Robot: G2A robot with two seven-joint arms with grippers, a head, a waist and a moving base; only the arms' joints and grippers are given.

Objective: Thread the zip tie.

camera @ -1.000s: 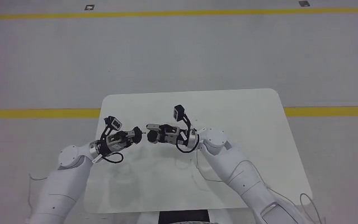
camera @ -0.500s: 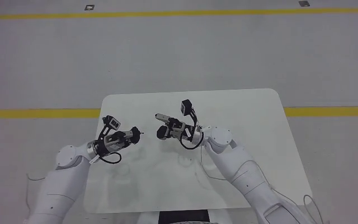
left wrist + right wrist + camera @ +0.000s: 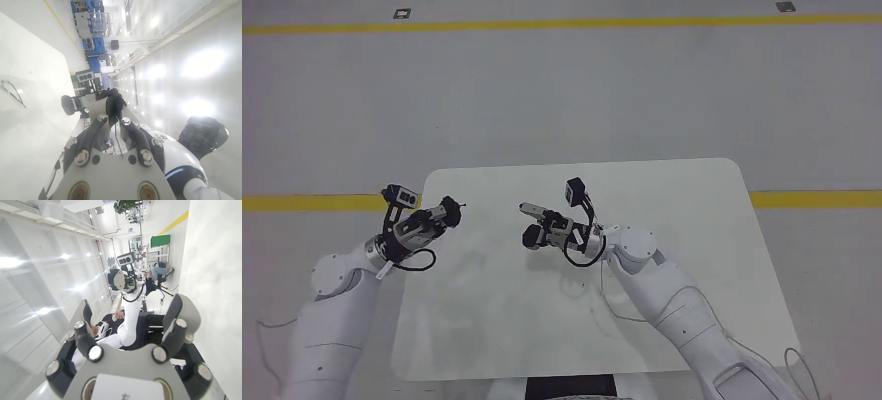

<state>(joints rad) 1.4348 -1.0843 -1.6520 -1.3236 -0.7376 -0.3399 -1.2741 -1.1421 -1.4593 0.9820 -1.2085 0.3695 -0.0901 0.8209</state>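
Left wrist view: my left gripper [image 3: 114,102] is pinching the zip tie [image 3: 118,140], probably light and springy, best held near its tip; my right gripper [image 3: 132,306] is gaping empty.

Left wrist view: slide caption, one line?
Left hand shut on the thin black zip tie, held over the white table.

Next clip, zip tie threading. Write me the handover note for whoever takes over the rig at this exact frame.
Left gripper: shut on the zip tie, a thin black strand between its fingers, held over the left edge of the table.
Right gripper: open, empty, over the table's middle, apart from the left.
Done: cannot tell if the tail is through the head; the fingers hide it.
A thin dark loop outline shows on the table; unclear what it is.
Left: check the threading; if not through, probably regrasp and feed the tail.
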